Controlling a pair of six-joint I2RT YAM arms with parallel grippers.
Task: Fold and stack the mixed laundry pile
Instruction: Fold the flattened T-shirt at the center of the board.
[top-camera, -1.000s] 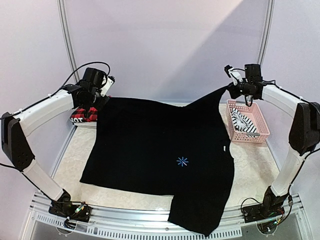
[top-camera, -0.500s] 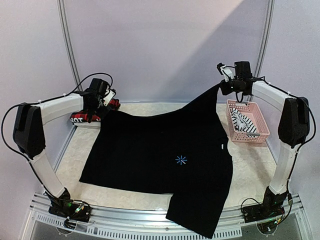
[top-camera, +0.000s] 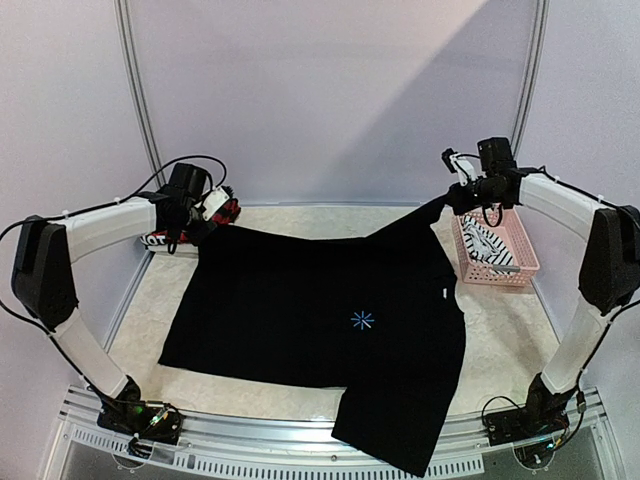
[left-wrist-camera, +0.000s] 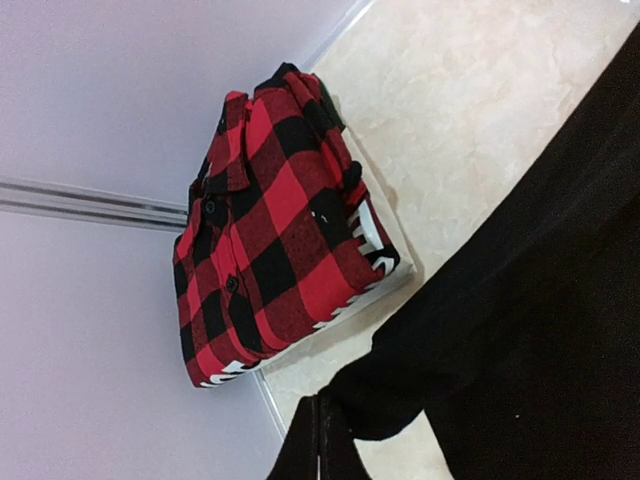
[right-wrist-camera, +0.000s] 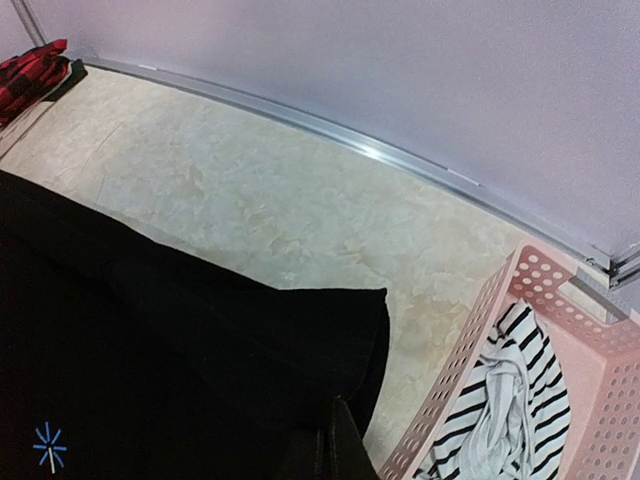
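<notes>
Early going, by my read: the red plaid piece (left-wrist-camera: 270, 230) sits folded at upper left, the striped tank top (top-camera: 487, 247) waits in the pink basket (top-camera: 500, 278) at right, and the black T-shirt (top-camera: 320, 320) lies spread mid-frame, unfolded. Left gripper (top-camera: 200, 222) and right gripper (top-camera: 452, 198) are both pinched tight on its far corners, the right corner lifted.
</notes>
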